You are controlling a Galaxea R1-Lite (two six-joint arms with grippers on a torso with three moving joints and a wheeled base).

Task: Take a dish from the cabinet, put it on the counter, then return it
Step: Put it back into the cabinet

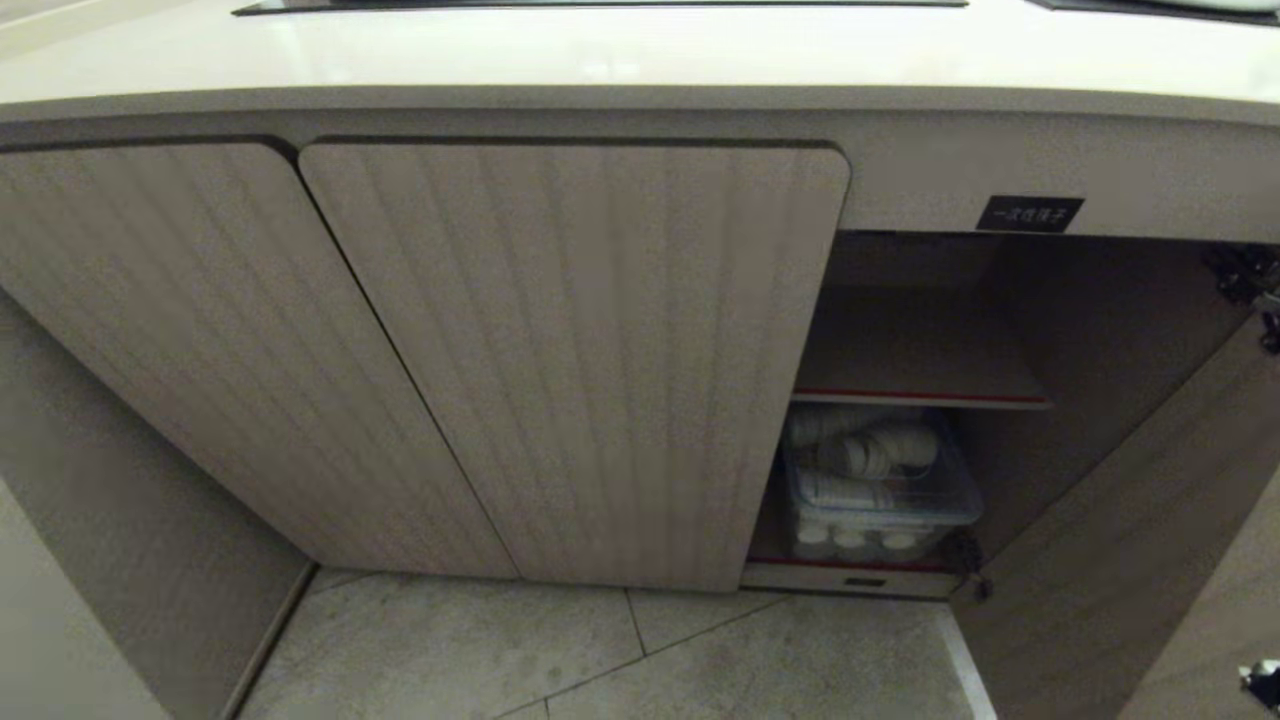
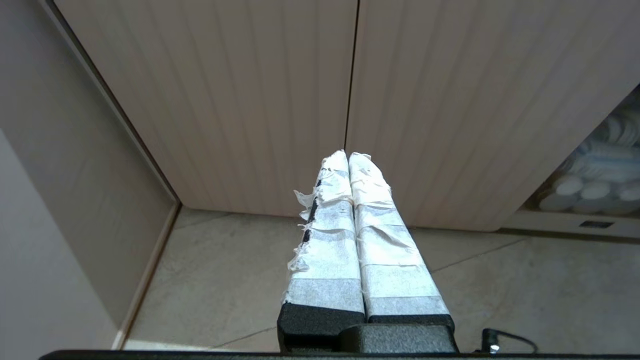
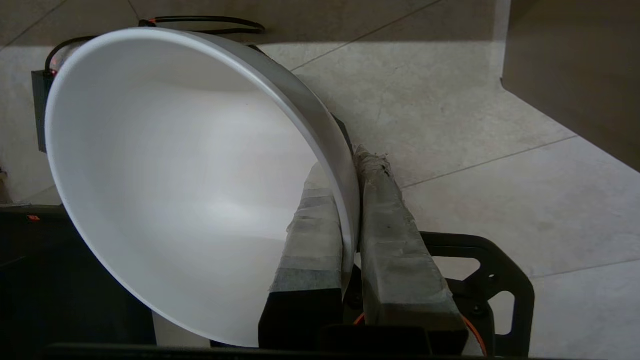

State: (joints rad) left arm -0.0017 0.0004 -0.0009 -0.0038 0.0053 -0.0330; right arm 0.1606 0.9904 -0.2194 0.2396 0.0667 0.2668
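The right pincer (image 3: 350, 200) is clamped on the rim of the small plain white glossy round bowl (image 3: 175, 185), one tape-wrapped finger (image 3: 310, 240) inside the wall and the other outside. In the right wrist view the bowl fills the left half of the frame, tipped on its side with its hollow facing the camera, over pale grey floor tiles (image 3: 450, 125). The bowl does not show in the head view.

The left pincer (image 2: 348, 155) has its two white-taped fingers pressed flat together with nothing between them. It sits at the lower middle of the left wrist view, pointing toward the seam between two closed doors.

In the head view the beige low cabinet (image 1: 570, 360) with vertically ribbed, round-cornered doors takes up the left and centre, both those doors closed. At the right of the frame a compartment stands open under a small black label with white characters (image 1: 1029, 213). A grey shelf with a red front edge (image 1: 920, 397) crosses it, and below sits a clear plastic bin (image 1: 880, 500) holding stacked white ribbed cups. The smooth beige bench (image 1: 640, 50) runs along the top of the frame.
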